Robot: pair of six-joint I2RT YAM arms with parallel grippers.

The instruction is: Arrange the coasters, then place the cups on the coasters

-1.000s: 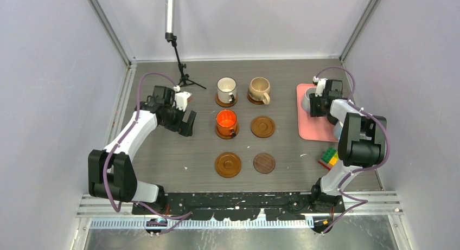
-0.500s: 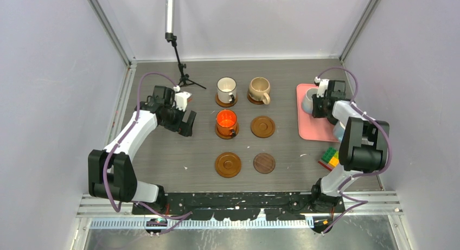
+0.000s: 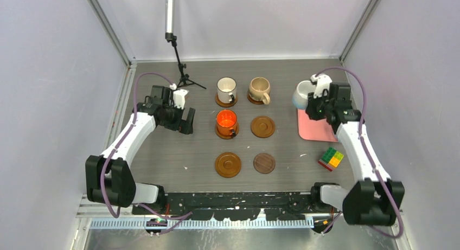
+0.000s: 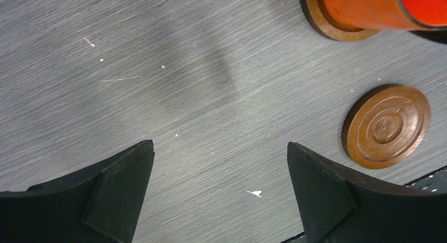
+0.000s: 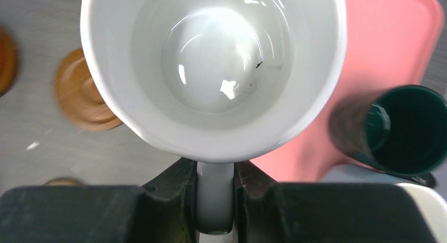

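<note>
Now, at three o'clock on the bench [image 3: 163, 152] I see the pink tray [image 3: 317, 128]. My right end effector [image 5: 215, 198] grips the white cup [image 5: 211, 58] by its handle, over the tray's eleven o'clock corner. My left end effector [image 4: 219, 164] stands wide, at nine o'clock of the orange cup [image 3: 226, 120].

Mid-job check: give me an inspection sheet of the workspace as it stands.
Surface: grey table, few white specks.
Job's things: six coasters in two columns; white mug, beige mug, orange mug each on one; three bare; dark green mug by pink tray.
Clutter: toy bricks, right side.
Grippers: left gripper open, empty; right gripper shut on second white mug's handle, held at tray's far corner.
Cables: purple cables along both arms, no snag seen.
Surroundings: white walls, black stand back left.
</note>
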